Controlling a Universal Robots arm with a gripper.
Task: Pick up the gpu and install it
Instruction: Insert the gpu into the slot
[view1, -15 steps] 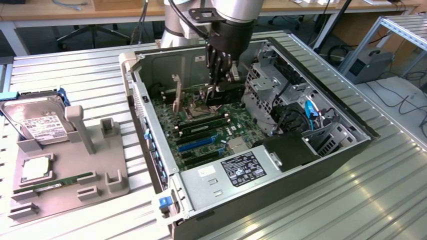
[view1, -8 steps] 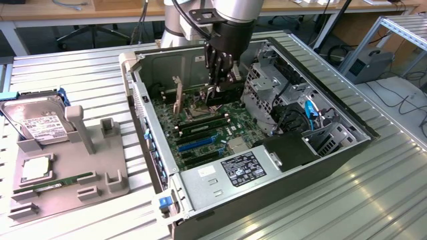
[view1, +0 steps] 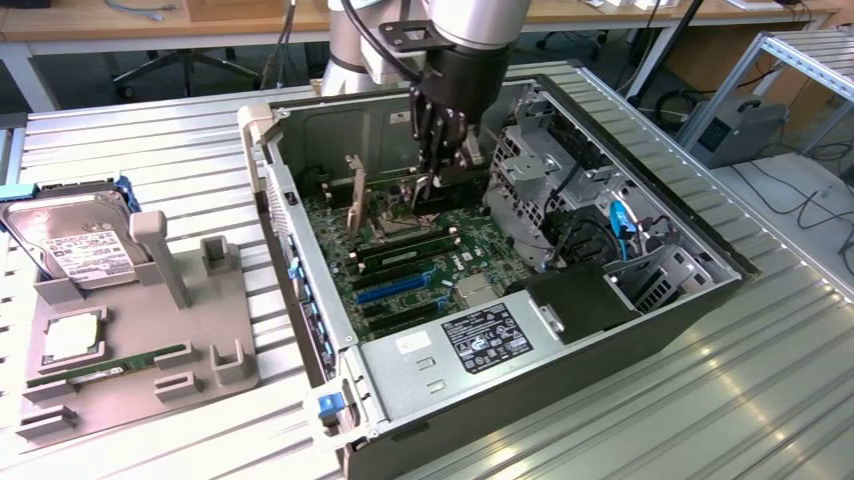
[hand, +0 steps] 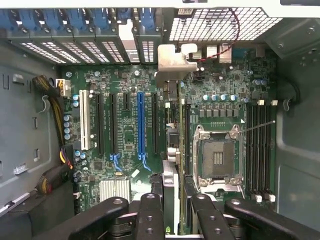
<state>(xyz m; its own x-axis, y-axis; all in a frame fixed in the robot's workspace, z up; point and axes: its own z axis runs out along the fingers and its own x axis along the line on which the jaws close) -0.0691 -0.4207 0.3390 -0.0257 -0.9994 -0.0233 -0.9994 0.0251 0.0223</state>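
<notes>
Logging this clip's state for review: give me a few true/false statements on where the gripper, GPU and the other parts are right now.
1. The gripper is down inside the open computer case. True.
2. The gpu stands on edge between the gripper's fingers, over the motherboard. True.
3. The hard drive is mounted inside the case. False: it sits in the grey holder outside.
4. The CPU socket carries a cooler. False: it is bare.
</notes>
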